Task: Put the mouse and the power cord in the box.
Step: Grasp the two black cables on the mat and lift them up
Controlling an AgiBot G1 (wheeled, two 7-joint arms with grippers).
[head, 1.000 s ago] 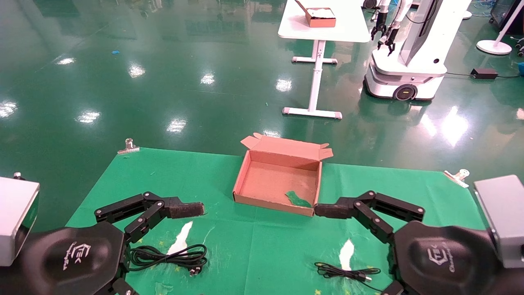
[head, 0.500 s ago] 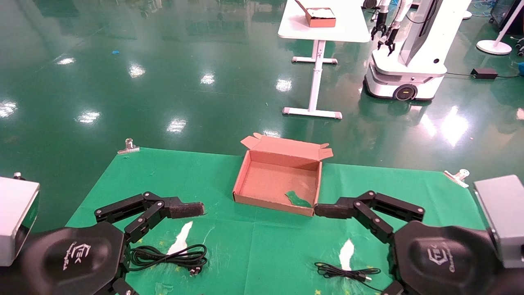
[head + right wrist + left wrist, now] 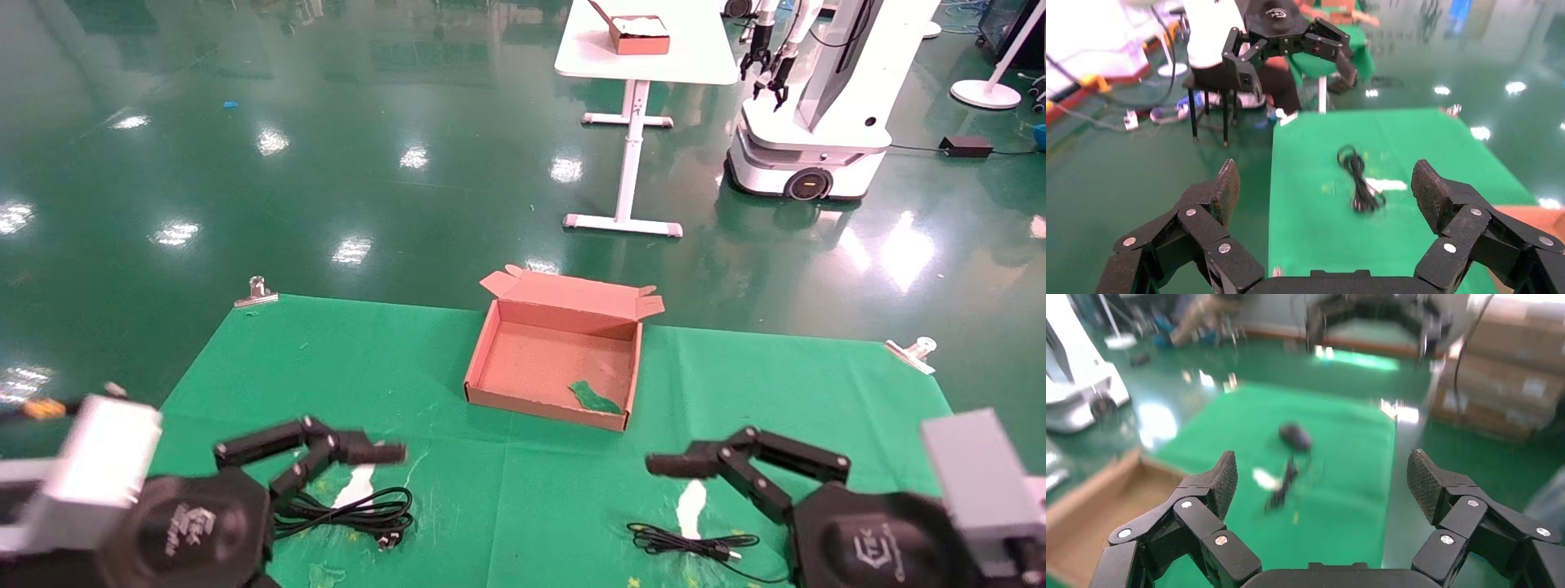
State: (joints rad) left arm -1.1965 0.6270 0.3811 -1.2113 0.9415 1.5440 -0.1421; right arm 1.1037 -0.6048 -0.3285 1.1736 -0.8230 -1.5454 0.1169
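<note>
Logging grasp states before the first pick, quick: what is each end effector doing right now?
Left end effector: open, holding nothing, near the power cord.
Right end effector: open, holding nothing.

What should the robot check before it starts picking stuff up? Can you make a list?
1. Box lid open: ok, the lid is folded back.
2. Room in the box: ok, only a green scrap lies inside.
3. Left gripper open and empty: ok.
4. Right gripper open and empty: ok.
5. Power cord free to grab: ok, coiled on the green cloth beside the left gripper, nothing on it.
6. Mouse located: ok in the left wrist view, on the cloth. The head view shows only its cable.
</note>
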